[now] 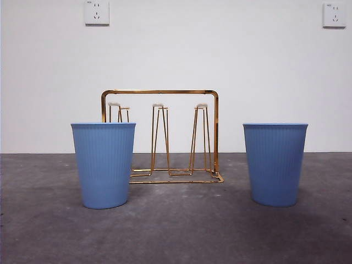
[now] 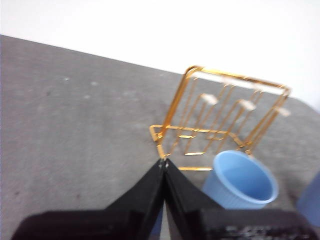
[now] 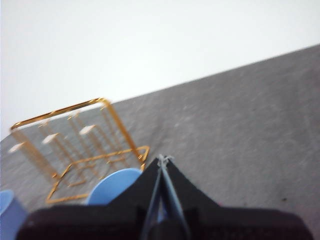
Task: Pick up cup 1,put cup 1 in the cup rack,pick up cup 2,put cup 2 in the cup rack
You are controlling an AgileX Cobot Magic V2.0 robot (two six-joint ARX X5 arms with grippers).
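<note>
Two blue ribbed cups stand upright on the grey table; nothing shows which is cup 1 and which is cup 2. One cup (image 1: 104, 164) is at the left, the other cup (image 1: 275, 163) at the right. The gold wire cup rack (image 1: 215, 132) stands between them, a little farther back, with bare pegs. Neither arm appears in the front view. My left gripper (image 2: 164, 161) is shut on nothing, above the table short of the rack (image 2: 240, 77) and the left cup (image 2: 242, 180). My right gripper (image 3: 162, 159) is also shut, and its jaws partly hide the right cup (image 3: 114, 186) beside the rack (image 3: 60, 112).
The grey table (image 1: 176, 236) runs back to a white wall with two sockets (image 1: 97, 12) (image 1: 334, 15). The edge of the farther cup shows in each wrist view (image 2: 311, 200) (image 3: 7, 210).
</note>
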